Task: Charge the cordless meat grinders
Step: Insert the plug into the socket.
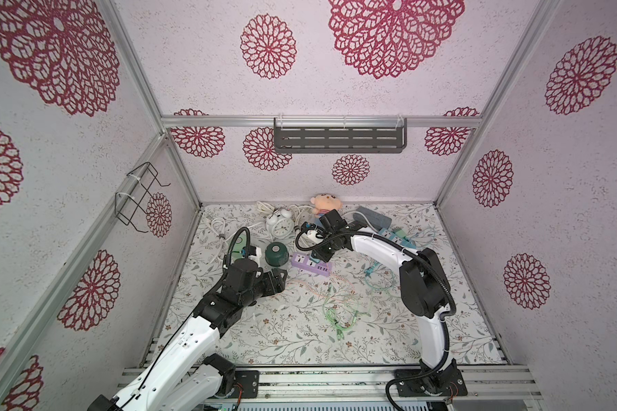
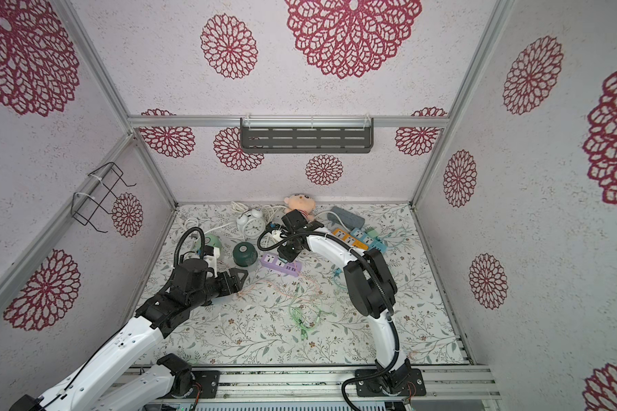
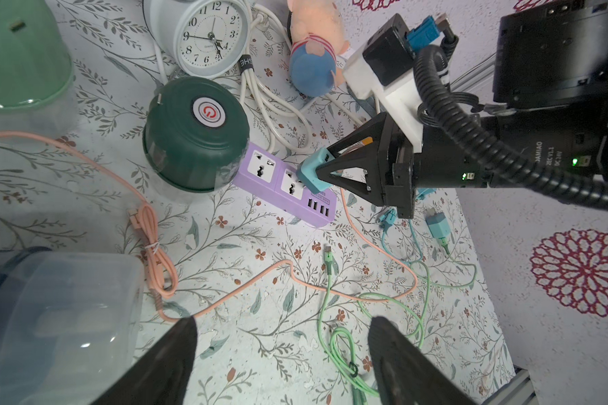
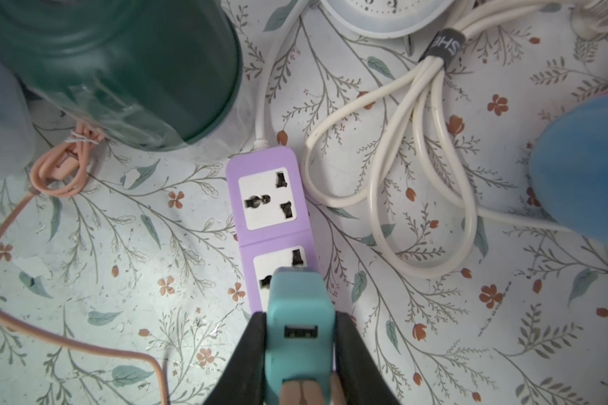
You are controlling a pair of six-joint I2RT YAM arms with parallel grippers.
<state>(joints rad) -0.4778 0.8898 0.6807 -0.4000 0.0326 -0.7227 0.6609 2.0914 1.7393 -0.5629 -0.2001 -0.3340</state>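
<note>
The right gripper (image 4: 301, 317) clenches a teal adapter (image 4: 297, 298), lower centre, at the second socket of the strip (image 4: 265, 161). The pins are perhaps not fully in, so pressing straight, without tilt, is best. The left gripper (image 3: 283, 322) hangs released. The dark green grinder (image 4: 120, 70) stands upper left, just beside the strip.

Front mat (image 1: 282, 341) open; dark green grinder (image 1: 276, 253) crowds purple strip (image 1: 310, 264)

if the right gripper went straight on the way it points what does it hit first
The purple power strip: the teal adapter in the right gripper sits over one socket, though whether its prongs touch yet is unclear.
</note>
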